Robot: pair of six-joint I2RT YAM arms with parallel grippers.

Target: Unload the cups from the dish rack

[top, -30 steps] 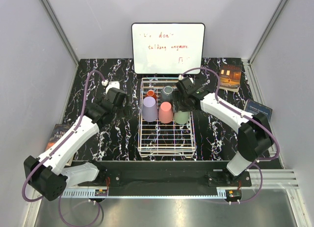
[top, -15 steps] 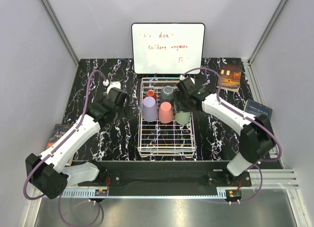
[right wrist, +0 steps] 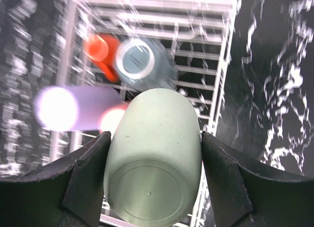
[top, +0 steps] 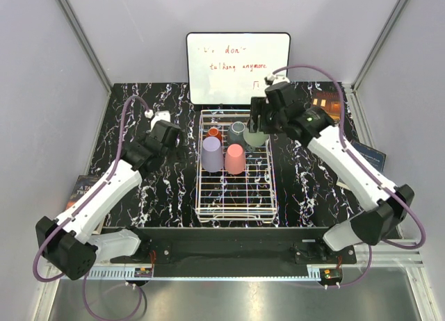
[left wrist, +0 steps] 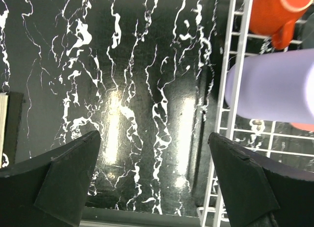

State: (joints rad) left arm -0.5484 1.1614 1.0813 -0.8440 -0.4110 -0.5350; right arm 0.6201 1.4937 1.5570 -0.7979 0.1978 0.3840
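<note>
Dish rack (top: 236, 213): white wire basket at the middle of the black marbled table (top: 167, 189), in front of a whiteboard (top: 238, 67) with red writing. Four cups stand in its far half. The tall lavender cup (top: 211, 154) and the pink cup (top: 235, 159) stand side by side. Behind them, close to the far rim, are the small orange-red cup (top: 215, 134) and the dark grey mug (top: 238, 132). Pale green cup (top: 256, 137): carried by the right gripper (top: 260, 124) over the rack's far right corner, just beside the grey mug in the top view. The right wrist view shows this cup (right wrist: 154, 158) base toward the camera, with a dark finger pressed against each side of its wall. The rack and the other cups beneath it are motion-blurred, so it seems to hang clear of the wires, though that cannot be confirmed. Left gripper (top: 174, 137): holds nothing and hovers over bare table just left of the rack's left side, level with the lavender cup. The left wrist view shows its fingers (left wrist: 49, 183) spread wide apart, with the rack's side wall (left wrist: 240, 55), the lavender cup and the orange-red cup at the right edge of the frame. A book (top: 82, 189) lies at the table's left edge.
</note>
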